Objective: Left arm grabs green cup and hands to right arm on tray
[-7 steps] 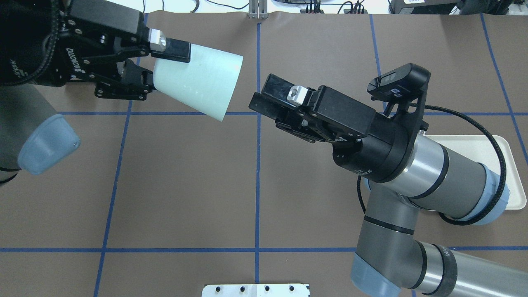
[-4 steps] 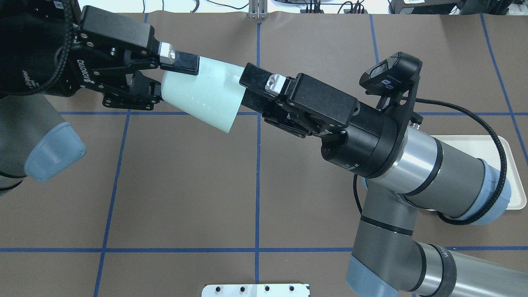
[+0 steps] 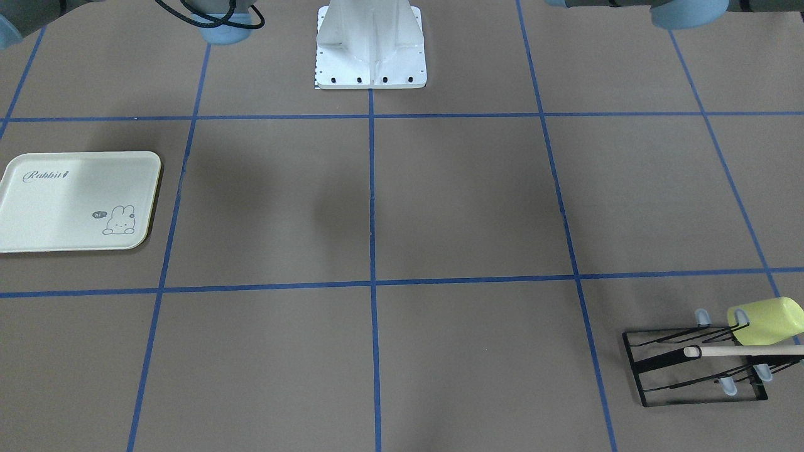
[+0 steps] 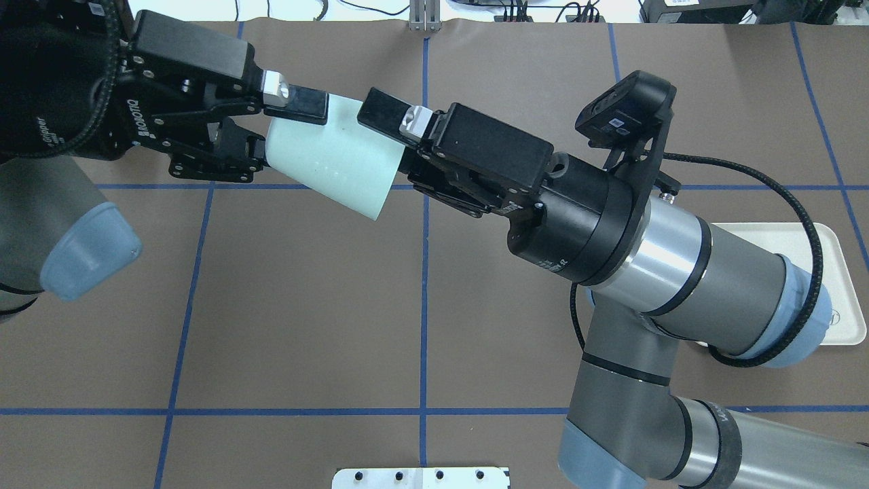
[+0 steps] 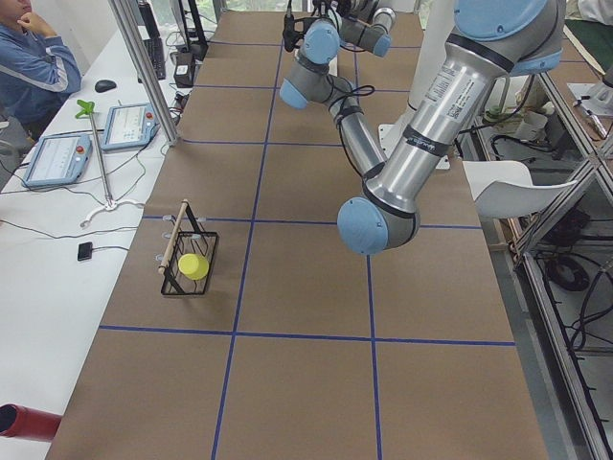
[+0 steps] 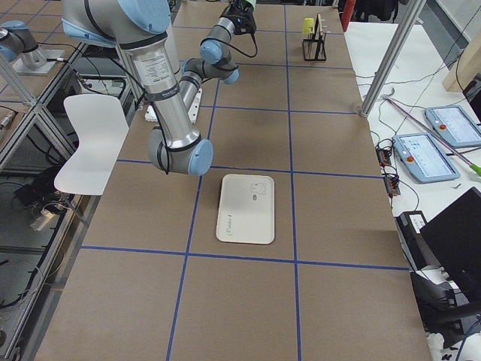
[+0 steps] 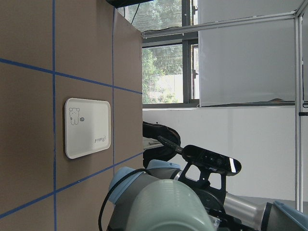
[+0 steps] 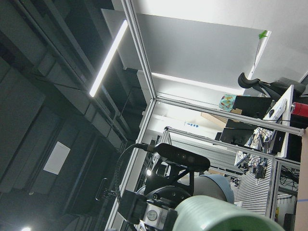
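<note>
The pale mint-green cup is held on its side, high above the table, open end toward the right arm. My left gripper is shut on the cup's base end. My right gripper is open. Its upper finger lies over the cup's wall at the rim, and its lower finger is hidden behind the cup. The cup fills the bottom of the left wrist view and of the right wrist view. The cream tray lies flat and empty, partly under the right arm in the overhead view.
A black wire rack holding a yellow-green cup and a wooden stick stands on the robot's far left. The white robot base plate is at the table's near edge. Blue tape lines grid the brown table.
My right gripper has moved left to the cup, and its upper finger now overlaps the cup's rim. My left gripper shifted the cup slightly right, then held still.
</note>
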Controlling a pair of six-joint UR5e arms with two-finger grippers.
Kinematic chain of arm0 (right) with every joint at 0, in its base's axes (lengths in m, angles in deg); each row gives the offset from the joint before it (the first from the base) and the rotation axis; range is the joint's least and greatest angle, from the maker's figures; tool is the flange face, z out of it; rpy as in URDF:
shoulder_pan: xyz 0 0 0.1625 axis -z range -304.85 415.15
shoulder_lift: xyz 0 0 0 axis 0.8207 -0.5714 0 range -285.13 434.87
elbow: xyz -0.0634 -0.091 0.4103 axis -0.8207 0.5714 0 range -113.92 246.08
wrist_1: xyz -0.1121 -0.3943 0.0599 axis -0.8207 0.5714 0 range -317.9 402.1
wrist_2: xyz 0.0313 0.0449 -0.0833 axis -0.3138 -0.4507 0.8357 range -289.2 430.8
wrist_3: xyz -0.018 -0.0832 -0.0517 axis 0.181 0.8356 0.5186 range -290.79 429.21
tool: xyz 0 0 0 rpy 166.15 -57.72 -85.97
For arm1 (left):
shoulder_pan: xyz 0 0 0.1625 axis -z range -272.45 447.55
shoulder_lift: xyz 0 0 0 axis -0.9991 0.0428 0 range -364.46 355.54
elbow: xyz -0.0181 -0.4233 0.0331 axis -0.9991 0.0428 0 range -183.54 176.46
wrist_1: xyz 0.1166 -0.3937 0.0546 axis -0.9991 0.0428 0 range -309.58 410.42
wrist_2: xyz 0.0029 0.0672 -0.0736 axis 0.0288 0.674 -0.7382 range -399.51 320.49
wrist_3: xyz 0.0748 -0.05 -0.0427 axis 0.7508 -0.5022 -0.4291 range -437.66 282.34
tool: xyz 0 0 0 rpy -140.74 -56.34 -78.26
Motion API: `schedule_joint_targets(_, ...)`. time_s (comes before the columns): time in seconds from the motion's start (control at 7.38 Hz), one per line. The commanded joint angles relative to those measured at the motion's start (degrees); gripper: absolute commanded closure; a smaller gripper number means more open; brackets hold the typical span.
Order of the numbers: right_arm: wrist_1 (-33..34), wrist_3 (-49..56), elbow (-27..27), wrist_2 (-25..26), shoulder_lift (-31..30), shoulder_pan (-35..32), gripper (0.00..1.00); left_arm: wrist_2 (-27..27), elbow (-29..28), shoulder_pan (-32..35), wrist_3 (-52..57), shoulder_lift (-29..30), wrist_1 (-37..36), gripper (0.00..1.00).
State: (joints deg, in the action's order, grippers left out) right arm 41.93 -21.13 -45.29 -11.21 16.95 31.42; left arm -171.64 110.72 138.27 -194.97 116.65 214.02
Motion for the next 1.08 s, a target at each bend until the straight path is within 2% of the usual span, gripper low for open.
schedule_joint_targets(0.0, 0.00, 0.07, 0.01, -0.08, 0.09, 0.00, 0.54, -0.06, 0.00, 0.00, -0.03, 0.00, -0.03, 0.90)
schedule_joint_targets(0.27, 0.00, -0.02, -0.08, -0.08, 0.00, 0.00, 0.78, -0.06, 0.00, 0.00, -0.03, 0.00, -0.03, 0.90)
schedule_joint_targets(0.41, 0.08, 0.24, -0.08, 0.00, 0.00, 0.00, 1.00, 0.03, 0.18, 0.00, -0.12, 0.00, -0.03, 0.88)
schedule_joint_targets(0.54, 0.17, 0.42, -0.08, 0.00, -0.17, 0.00, 1.00, -0.06, 0.00, -0.18, 0.40, 0.26, 0.14, 0.01)
schedule_joint_targets(0.95, 0.70, -0.28, -1.48, -0.08, -0.87, -0.09, 1.00, -0.58, -1.58, -1.15, 5.93, 1.23, 0.06, 0.00)
